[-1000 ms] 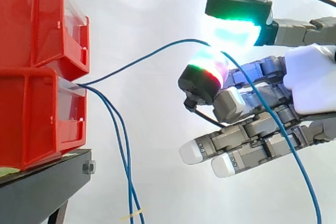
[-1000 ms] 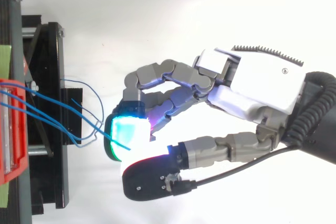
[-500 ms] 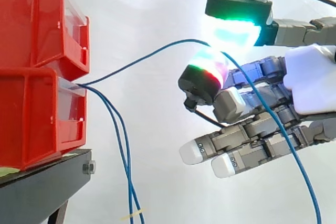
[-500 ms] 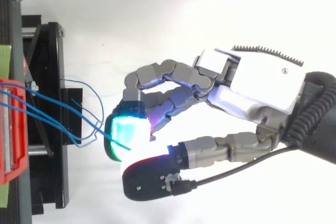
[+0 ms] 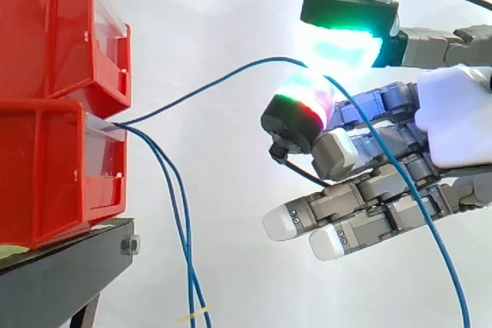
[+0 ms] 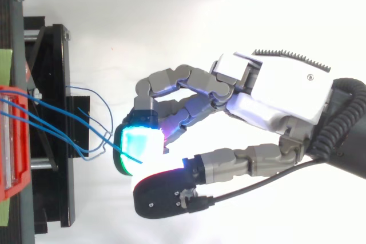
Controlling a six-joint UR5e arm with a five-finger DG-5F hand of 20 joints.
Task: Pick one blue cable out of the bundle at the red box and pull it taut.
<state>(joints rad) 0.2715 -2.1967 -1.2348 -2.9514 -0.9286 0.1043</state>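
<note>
still, nothing has moved in the past second: the hand [image 5: 461, 124], entering from the right edge of the side view, holds the same pose as before, with the thumb above and one finger below closed together and the remaining fingers stretched out relaxed beneath. the two stacked red boxes [image 5: 46, 113] fill the left edge, resting on the black stand [image 5: 61, 266] at lower left, all before the white curtain [image 5: 215, 5]. between two glowing pads [image 5: 338, 44] in the upper middle of the frame, the hand pinches a single blue cable [image 5: 215, 82]. that cable leaves the front of the lower box, rises in a loose arc toward the upper middle, passes through the pinch and falls away to the lower right corner. the other blue strands [image 5: 183, 228] of the bundle hang free from the same box front, dropping beside the stand to the bottom edge. from above, the hand [image 6: 280, 92] reaches in from the right, its lit pads just short of the stand's outer edge. the standstill suggests the pick is made but the pull is not: one cable looks separated from the rest, yet its bowed line says it is slack, so drawing the hand away from the boxes appears to be what remains.
</note>
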